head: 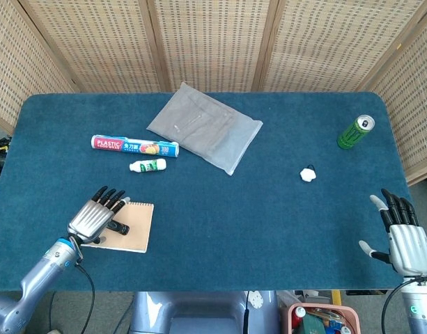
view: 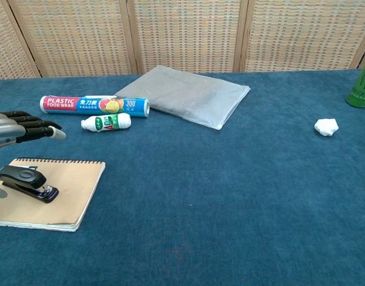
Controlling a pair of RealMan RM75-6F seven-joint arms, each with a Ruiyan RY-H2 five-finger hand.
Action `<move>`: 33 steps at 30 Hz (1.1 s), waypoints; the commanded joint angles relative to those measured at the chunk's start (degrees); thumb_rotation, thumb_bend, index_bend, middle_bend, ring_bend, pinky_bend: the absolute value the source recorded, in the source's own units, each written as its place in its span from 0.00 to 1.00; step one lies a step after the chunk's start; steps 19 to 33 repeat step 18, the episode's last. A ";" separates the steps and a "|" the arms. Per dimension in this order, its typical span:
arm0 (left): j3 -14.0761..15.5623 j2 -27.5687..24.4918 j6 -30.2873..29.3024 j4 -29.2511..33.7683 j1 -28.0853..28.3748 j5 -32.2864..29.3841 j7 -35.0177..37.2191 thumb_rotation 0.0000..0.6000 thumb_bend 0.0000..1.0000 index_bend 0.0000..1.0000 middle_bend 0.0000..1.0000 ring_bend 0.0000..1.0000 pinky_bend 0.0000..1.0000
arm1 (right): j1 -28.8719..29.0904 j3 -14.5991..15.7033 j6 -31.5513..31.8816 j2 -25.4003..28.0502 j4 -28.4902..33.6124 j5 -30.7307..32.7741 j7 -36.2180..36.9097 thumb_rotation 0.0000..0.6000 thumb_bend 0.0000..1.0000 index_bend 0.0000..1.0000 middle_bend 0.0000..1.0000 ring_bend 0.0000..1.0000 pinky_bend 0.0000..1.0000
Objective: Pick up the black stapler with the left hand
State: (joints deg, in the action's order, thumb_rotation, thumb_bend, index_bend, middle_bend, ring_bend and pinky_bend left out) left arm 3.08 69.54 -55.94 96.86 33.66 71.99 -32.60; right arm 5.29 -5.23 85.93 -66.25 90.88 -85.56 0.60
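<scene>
Black stapler (view: 24,183) sat flat on the tan notebook (view: 63,196) at the bench's (head: 269,209) near-left corner, ungripped. Our left hand (head: 95,217) hovered above it, fingers spread and holding nothing; the right hand (head: 405,242) was idle and splayed too. We figured we had just released the stapler, so next we'd move the hand away.

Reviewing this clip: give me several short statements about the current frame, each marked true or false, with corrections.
1. The black stapler lies on the tan spiral notebook. True.
2. The left robot hand grips the stapler. False: its fingers are spread above it, holding nothing.
3. The green drink can lies tipped over. False: it stands upright.
4. The small white bottle lies beside the plastic wrap box. True.
5. The right robot hand holds nothing. True.
</scene>
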 commanded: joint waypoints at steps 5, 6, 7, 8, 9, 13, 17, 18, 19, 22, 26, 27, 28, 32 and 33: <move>-0.71 -4.70 -12.87 6.36 -6.55 3.82 4.52 1.00 0.14 0.00 0.00 0.00 0.00 | -0.02 0.23 0.28 0.04 0.37 -0.68 -0.55 1.00 0.10 0.00 0.00 0.00 0.01; -0.58 -5.07 -15.93 7.31 -8.41 4.33 5.31 1.00 0.14 0.00 0.00 0.00 0.00 | -0.02 0.32 0.31 0.04 0.53 -0.88 -0.77 1.00 0.10 0.00 0.00 0.00 0.01; -0.36 -5.27 -17.77 7.75 -9.63 4.62 5.58 1.00 0.14 0.00 0.00 0.00 0.00 | 0.00 0.39 0.30 0.03 0.65 -1.01 -0.95 1.00 0.10 0.00 0.00 0.00 0.01; -0.13 -5.45 -19.62 8.15 -10.89 4.80 5.72 1.00 0.14 0.00 0.00 0.00 0.00 | 0.03 0.45 0.27 0.01 0.78 -1.15 -1.14 1.00 0.10 0.00 0.00 0.00 0.01; 0.19 -5.52 -21.95 8.57 -12.49 5.14 5.74 1.00 0.14 0.00 0.00 0.00 0.00 | 0.07 0.55 0.23 0.00 0.99 -1.33 -1.43 1.00 0.10 0.00 0.00 0.00 0.01; 1.17 -5.24 -28.53 8.82 -17.40 6.09 7.13 1.00 0.15 0.00 0.00 0.00 0.00 | 0.10 0.76 0.70 -0.05 1.70 -2.28 -2.47 1.00 0.10 0.00 0.00 0.00 0.01; 2.46 -5.35 -33.34 7.48 -21.40 8.33 8.93 1.00 0.15 0.00 0.00 0.00 0.00 | 0.13 0.89 1.13 -0.15 2.05 -3.09 -3.26 1.00 0.10 0.00 0.00 0.00 0.01; 2.76 -5.33 -34.32 7.01 -22.13 9.12 9.19 1.00 0.15 0.00 0.00 0.00 0.00 | 0.15 0.94 1.05 -0.16 2.10 -3.10 -3.43 1.00 0.10 0.00 0.00 0.00 0.01; 2.76 -5.33 -34.32 7.01 -22.13 9.12 9.19 1.00 0.15 0.00 0.00 0.00 0.00 | 0.15 0.94 1.05 -0.16 2.10 -3.10 -3.43 1.00 0.10 0.00 0.00 0.00 0.01; 2.76 -5.33 -34.32 7.01 -22.13 9.12 9.19 1.00 0.15 0.00 0.00 0.00 0.00 | 0.15 0.94 1.05 -0.16 2.10 -3.10 -3.43 1.00 0.10 0.00 0.00 0.00 0.01; 2.76 -5.33 -34.32 7.01 -22.13 9.12 9.19 1.00 0.15 0.00 0.00 0.00 0.00 | 0.15 0.94 1.05 -0.16 2.10 -3.10 -3.43 1.00 0.10 0.00 0.00 0.00 0.01; 2.76 -5.33 -34.32 7.01 -22.13 9.12 9.19 1.00 0.15 0.00 0.00 0.00 0.00 | 0.15 0.94 1.05 -0.16 2.10 -3.10 -3.43 1.00 0.10 0.00 0.00 0.00 0.01; 2.76 -5.33 -34.32 7.01 -22.13 9.12 9.19 1.00 0.15 0.00 0.00 0.00 0.00 | 0.15 0.94 1.05 -0.16 2.10 -3.10 -3.43 1.00 0.10 0.00 0.00 0.00 0.01; 2.76 -5.33 -34.32 7.01 -22.13 9.12 9.19 1.00 0.15 0.00 0.00 0.00 0.00 | 0.15 0.94 1.05 -0.16 2.10 -3.10 -3.43 1.00 0.10 0.00 0.00 0.00 0.01; 2.76 -5.33 -34.32 7.01 -22.13 9.12 9.19 1.00 0.15 0.00 0.00 0.00 0.00 | 0.15 0.94 1.05 -0.16 2.10 -3.10 -3.43 1.00 0.10 0.00 0.00 0.00 0.01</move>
